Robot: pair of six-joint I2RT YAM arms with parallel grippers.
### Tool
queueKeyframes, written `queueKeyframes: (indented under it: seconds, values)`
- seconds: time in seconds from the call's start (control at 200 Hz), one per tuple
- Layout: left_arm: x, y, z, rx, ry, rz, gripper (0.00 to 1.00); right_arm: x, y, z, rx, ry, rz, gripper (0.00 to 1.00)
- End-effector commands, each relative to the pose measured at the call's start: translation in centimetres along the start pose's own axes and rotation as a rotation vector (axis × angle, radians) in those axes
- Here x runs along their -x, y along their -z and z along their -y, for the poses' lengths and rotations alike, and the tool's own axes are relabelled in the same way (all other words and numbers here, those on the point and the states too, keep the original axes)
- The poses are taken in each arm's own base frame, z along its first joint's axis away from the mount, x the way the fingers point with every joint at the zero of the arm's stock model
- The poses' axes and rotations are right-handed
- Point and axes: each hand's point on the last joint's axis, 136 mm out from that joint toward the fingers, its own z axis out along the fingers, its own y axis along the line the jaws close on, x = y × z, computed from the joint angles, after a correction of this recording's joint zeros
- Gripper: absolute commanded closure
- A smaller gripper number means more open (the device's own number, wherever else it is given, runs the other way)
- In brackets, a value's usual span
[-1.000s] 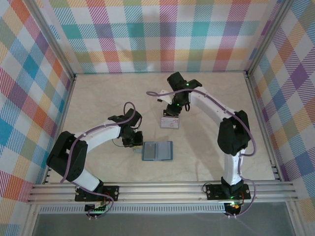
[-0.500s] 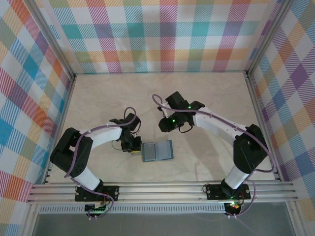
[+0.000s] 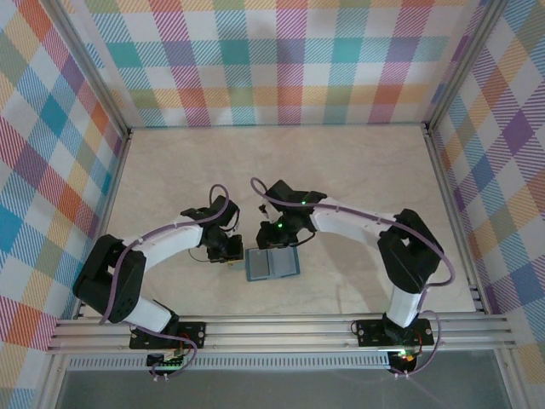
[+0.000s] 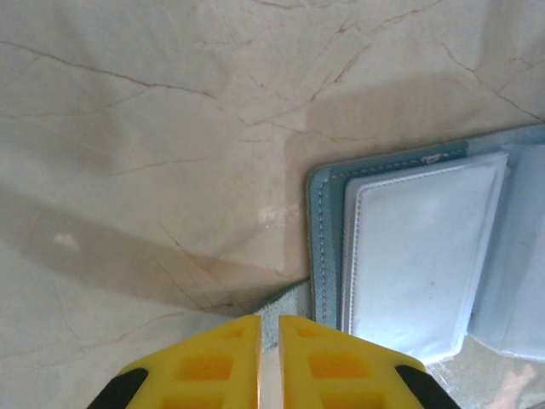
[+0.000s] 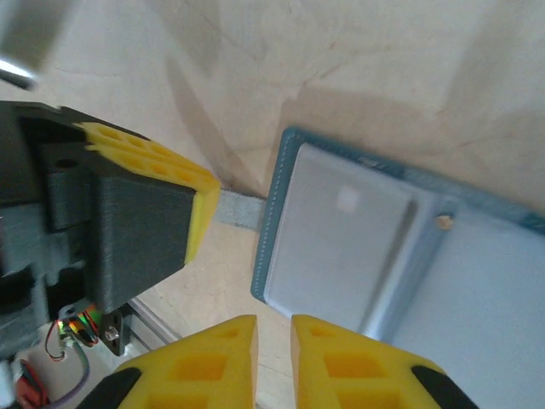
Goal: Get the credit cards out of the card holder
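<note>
From above, the open wallet lies flat on the table, my left gripper at its left edge and my right gripper at its far edge. On my left wrist, my fingers stand slightly open over the wallet's side tab. On my right wrist, my fingers sit almost together, empty, over the wallet's corner.

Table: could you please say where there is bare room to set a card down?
Free: the table along the back wall, and near the front rail. Crowded: around the card holder, left gripper and right gripper beside it.
</note>
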Motion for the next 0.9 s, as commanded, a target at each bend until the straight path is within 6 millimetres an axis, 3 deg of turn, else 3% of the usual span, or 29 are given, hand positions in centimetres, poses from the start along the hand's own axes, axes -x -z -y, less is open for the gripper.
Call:
queueKeyframes:
  seconds: [0.0, 0.23, 0.505, 0.715, 0.895]
  values:
    - [-1.0, -0.2, -0.6, 0.013, 0.019, -0.034, 0.86, -0.1, -1.6, -1.4, 0.063, -0.086, -0.024, 0.81]
    - [-1.8, -1.9, -1.9, 0.052, 0.014, -0.076, 0.9, -0.3, -4.7, -1.1, 0.031, -0.17, -0.064, 0.89]
    - [-2.5, -2.8, -2.8, 0.066, 0.022, -0.089, 0.9, -1.1, -7.6, -0.4, -0.019, -0.203, -0.115, 0.87]
    - [-2.7, -2.5, -2.9, 0.068, 0.02, -0.086, 0.9, -2.0, -7.4, 2.7, -0.203, -0.211, -0.122, 0.77]
    - [-2.5, -2.2, -2.8, 0.066, 0.017, -0.079, 0.9, -2.5, -6.2, 3.4, -0.278, -0.193, -0.111, 0.7]
